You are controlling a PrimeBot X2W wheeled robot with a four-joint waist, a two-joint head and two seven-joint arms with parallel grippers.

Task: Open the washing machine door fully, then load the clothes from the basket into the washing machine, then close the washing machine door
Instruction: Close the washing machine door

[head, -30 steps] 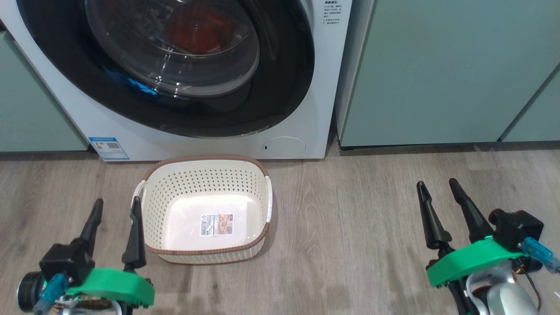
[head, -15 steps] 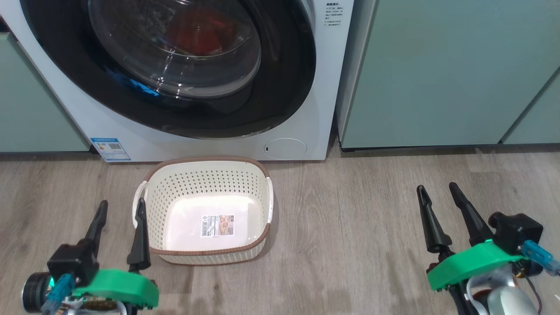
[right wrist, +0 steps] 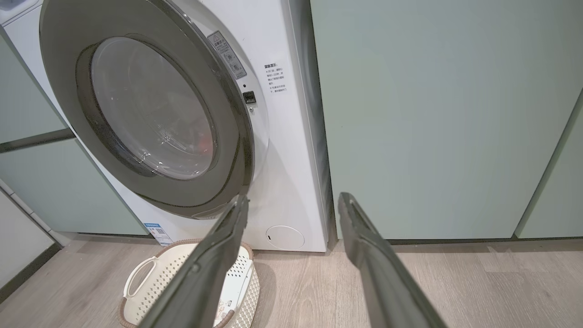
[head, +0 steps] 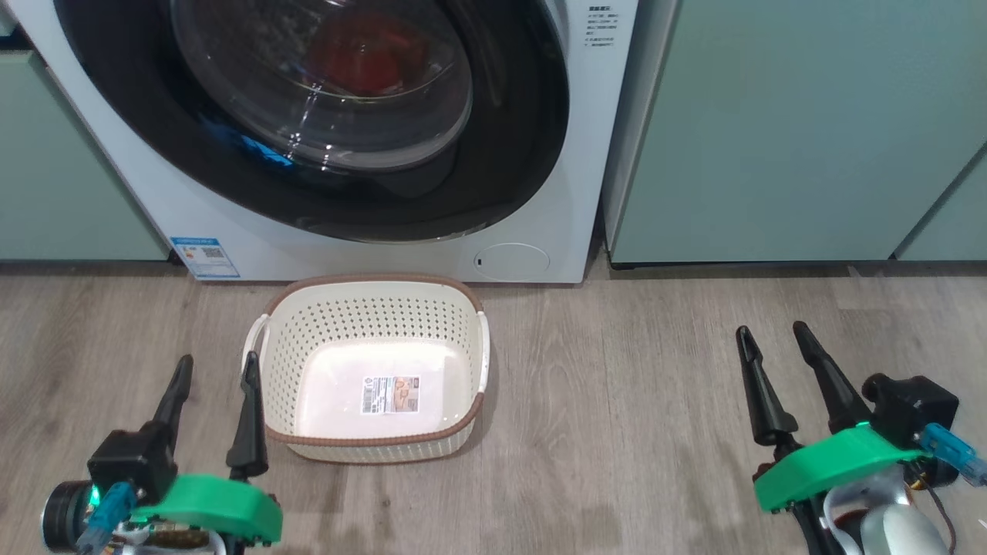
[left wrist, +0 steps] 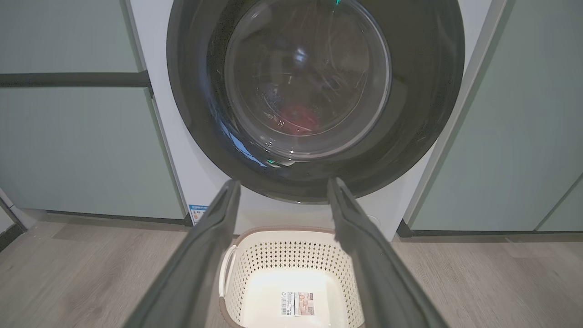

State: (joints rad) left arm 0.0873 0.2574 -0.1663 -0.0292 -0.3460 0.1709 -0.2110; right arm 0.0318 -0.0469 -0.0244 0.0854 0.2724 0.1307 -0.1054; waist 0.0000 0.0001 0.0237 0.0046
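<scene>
**Desk:** Where is the load placed in relation to each pincer?

**Caption:** The bright red garments (head: 370, 54) are seen through the clear domed glass of the large, round, black-ringed washing machine door (head: 509, 154), inside the big white front-loading washing machine (head: 555, 216). The door is swung across the opening. Whether it is latched cannot be told. The left pincer (head: 217, 359) is held low, its two long dark fingers (head: 248, 416) spread and nothing gripped. Its inner finger is seen just beside the left handle of the cream-white perforated plastic basket (head: 370, 324). The right pincer (head: 771, 329) is likewise spread and nothing is gripped. It is well apart from the basket and pointed at a pale green cabinet (head: 771, 131).

**Desk:** What edges and open room are shown?

**Caption:** The basket, edged with a brown woven-look rim, is set just in front of the machine and below the door's lower curve. A paper label (head: 389, 394) is shown on its bare bottom. A blue-and-white sticker (head: 204, 257) is fixed at the machine's lower left corner and a small round white flap (head: 511, 261) at its lower right. A broad stretch of open floor (head: 617, 424) lies between the basket and the right pincer.

**Desk:** And the surface and the room?

**Caption:** The floor is laid in grey wood-look planks. The machine is flanked on both sides by pale green cabinets, above a dark gap at floor level.
</scene>
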